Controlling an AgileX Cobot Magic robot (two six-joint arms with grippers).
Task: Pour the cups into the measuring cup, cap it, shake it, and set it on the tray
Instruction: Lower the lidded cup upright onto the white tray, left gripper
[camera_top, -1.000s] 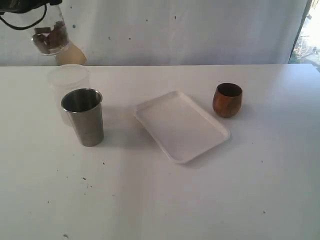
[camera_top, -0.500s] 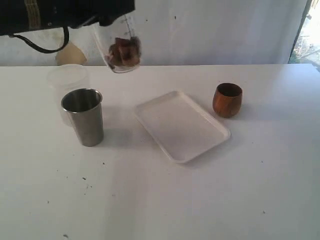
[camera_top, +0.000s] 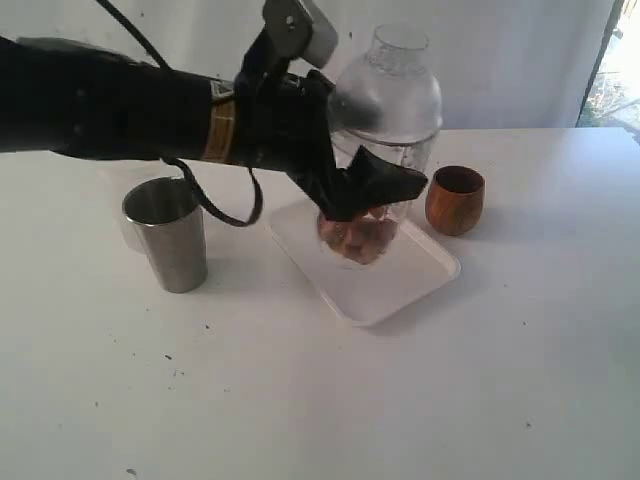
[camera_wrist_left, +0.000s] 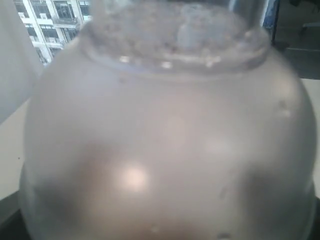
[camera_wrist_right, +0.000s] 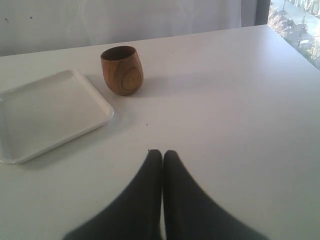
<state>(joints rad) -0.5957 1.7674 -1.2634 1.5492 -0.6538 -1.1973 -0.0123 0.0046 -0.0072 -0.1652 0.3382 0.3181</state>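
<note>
My left gripper (camera_top: 372, 188) is shut on the measuring cup (camera_top: 358, 238), a clear cylinder with brown bits at its bottom and a frosted domed cap (camera_top: 388, 92) on top. It stands upright over the white tray (camera_top: 405, 288); I cannot tell whether its base touches the tray. In the left wrist view the cap (camera_wrist_left: 165, 140) fills the frame and hides the jaws. The steel tumbler (camera_top: 168, 232) stands left of the tray. The wooden cup (camera_top: 455, 200) (camera_wrist_right: 122, 70) stands to its right. My right gripper (camera_wrist_right: 162, 153) is shut and empty, well above the table, away from the tray (camera_wrist_right: 45, 110).
A frosted white tub (camera_top: 113, 195) stands behind the tumbler, partly covered by my left arm (camera_top: 110, 110), which stretches across the table's back left. A white wall backs the table. A window edge shows at far right.
My left arm has swung from the upper left down and to the right, carrying the measuring cup from high behind the tumbler to over the tray. The cup now stands upright.
</note>
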